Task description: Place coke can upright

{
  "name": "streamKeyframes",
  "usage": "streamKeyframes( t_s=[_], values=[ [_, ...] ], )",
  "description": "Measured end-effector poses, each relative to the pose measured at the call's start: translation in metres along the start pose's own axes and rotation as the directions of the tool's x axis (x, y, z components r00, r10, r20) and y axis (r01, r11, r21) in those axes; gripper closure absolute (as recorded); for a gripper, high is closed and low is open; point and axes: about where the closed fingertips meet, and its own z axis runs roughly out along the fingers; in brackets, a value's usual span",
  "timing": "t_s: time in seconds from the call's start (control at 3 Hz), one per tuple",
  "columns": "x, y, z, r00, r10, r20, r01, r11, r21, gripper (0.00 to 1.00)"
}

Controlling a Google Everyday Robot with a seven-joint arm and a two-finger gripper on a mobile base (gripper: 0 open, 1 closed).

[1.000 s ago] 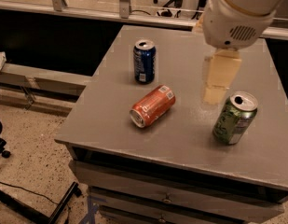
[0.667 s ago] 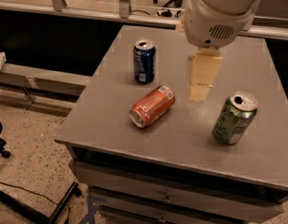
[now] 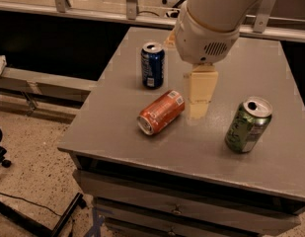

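The coke can (image 3: 161, 112), red-orange with a small white label patch, lies on its side near the middle of the grey table (image 3: 117, 122), its silver top facing the front left. My gripper (image 3: 197, 106) hangs from the large white arm and sits just right of the can, well above the table surface.
A blue can (image 3: 152, 65) stands upright behind the coke can. A green can (image 3: 247, 125) stands upright to the right. The table's front edge is close below the cans. A dark drop and floor lie to the left.
The arm and gripper have moved left, from near the green can toward the right side of the coke can. The cans have not moved.
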Motion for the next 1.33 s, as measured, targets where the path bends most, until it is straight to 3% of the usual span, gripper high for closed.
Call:
streamKeyframes(
  t_s=[0.33, 1.0, 1.33],
  values=[
    [-0.007, 0.005, 0.021, 0.997, -0.076, 0.012, 0.077, 0.9955, -0.055, 0.00],
    [-0.028, 0.006, 0.069, 0.985, -0.175, -0.009, 0.171, 0.9736, -0.150, 0.00],
    [-0.036, 0.005, 0.086, 0.975, -0.210, -0.067, 0.197, 0.9666, -0.164, 0.00]
  ],
)
